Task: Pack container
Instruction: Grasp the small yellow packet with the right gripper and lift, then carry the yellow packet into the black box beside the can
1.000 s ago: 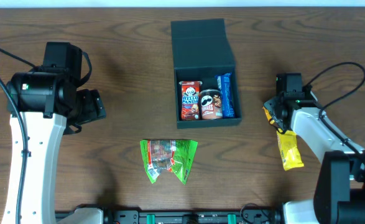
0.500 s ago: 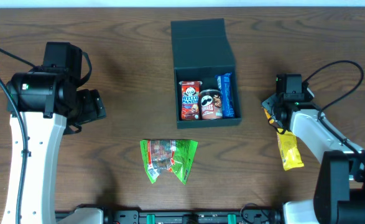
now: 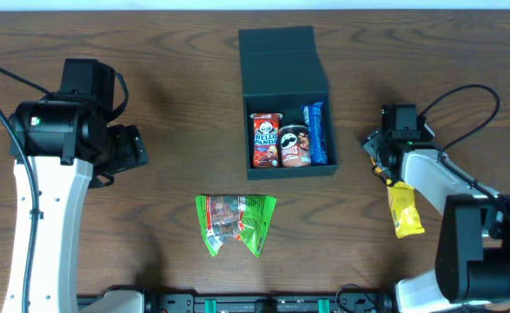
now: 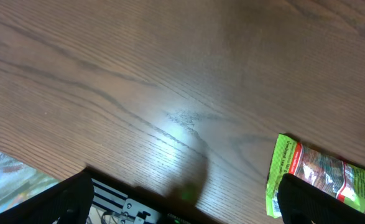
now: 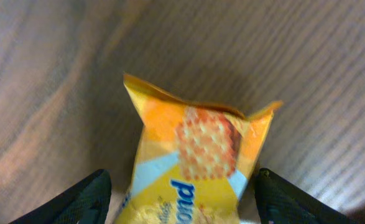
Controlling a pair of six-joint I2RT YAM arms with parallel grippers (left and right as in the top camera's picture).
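Container [image 3: 288,171] first: the dark teal box sat on the far middle of the table [image 3: 150,69], its flap lid [image 3: 277,54] thrown open and lying flat on the far side. Only the overhead view showed its contents. A red Hello Panda pack [image 3: 266,139] stood at the left, a Pringles can [image 3: 294,145] in the middle and a blue pack [image 3: 316,133] upright against the right wall, all three side by side.

Nearer the front edge, well apart from the box, a green packet [image 3: 235,222] lay on the wood. The left wrist camera caught most of it, at its lower right.

To the right of the box lay a yellow snack pack [image 5: 194,162], its long axis running toward the front edge. From above, the right gripper [image 3: 385,165] covered its far end and hid the fingers. The wrist view gave what the overhead could not: both fingers spread wide with an orange pack's crimped end between them. That frame was blurred, so whether either pad touched the wrapper could not be told.

The left gripper [image 4: 188,202] hung far out at the left, well clear of everything, its fingers parted — only bare wood between them.
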